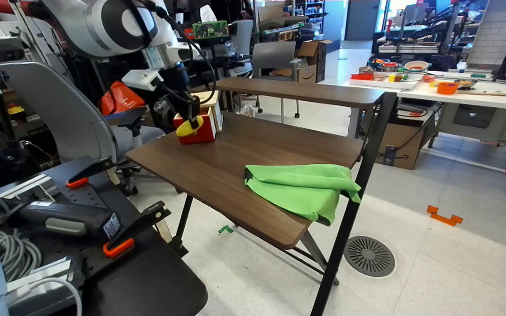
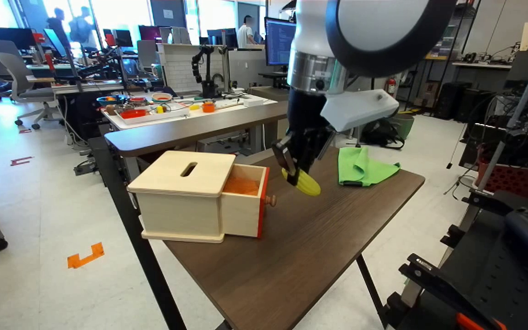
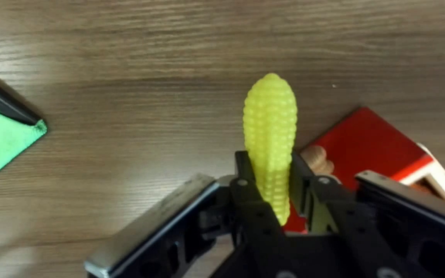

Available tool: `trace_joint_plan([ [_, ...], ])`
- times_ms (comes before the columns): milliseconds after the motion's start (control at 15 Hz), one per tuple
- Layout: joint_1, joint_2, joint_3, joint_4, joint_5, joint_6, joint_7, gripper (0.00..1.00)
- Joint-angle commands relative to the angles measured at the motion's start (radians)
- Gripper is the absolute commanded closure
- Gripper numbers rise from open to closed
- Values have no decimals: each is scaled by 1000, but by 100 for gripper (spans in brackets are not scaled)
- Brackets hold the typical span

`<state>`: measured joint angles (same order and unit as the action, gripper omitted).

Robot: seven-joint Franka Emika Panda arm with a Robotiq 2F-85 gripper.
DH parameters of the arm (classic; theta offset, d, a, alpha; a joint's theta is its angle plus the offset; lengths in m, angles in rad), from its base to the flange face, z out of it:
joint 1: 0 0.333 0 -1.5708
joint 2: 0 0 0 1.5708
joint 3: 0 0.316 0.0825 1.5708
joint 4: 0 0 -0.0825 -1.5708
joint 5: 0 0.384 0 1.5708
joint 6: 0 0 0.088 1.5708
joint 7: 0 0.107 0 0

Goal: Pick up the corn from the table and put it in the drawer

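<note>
My gripper (image 3: 267, 164) is shut on the yellow corn (image 3: 270, 119), with a finger on each side of it. The corn also shows at the fingertips in both exterior views (image 1: 187, 127) (image 2: 309, 184), above the brown table (image 2: 310, 261). The drawer (image 2: 244, 211) is pulled open from a pale wooden box (image 2: 177, 213) with a slotted top. It has a red front with a round wooden knob (image 2: 271, 200) and an orange inside. The gripper is in front of the knob side, a little apart from the drawer. In the wrist view the red front (image 3: 365, 144) is at the lower right, partly behind the fingers.
A green cloth (image 1: 301, 186) lies over a corner of the table. A raised back shelf (image 1: 297, 91) runs along the table's far side. A black bench (image 1: 147, 272) with clamps and a tool stands close to the table. A grey chair (image 1: 59, 109) stands near the table edge.
</note>
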<state>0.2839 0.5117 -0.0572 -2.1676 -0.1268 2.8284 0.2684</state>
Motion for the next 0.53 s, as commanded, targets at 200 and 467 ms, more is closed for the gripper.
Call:
trace_joint_plan([
  [200,-14,-70,53,31,160,25,121,93],
  [467,-10,-40,70,74,217,50,171,93],
])
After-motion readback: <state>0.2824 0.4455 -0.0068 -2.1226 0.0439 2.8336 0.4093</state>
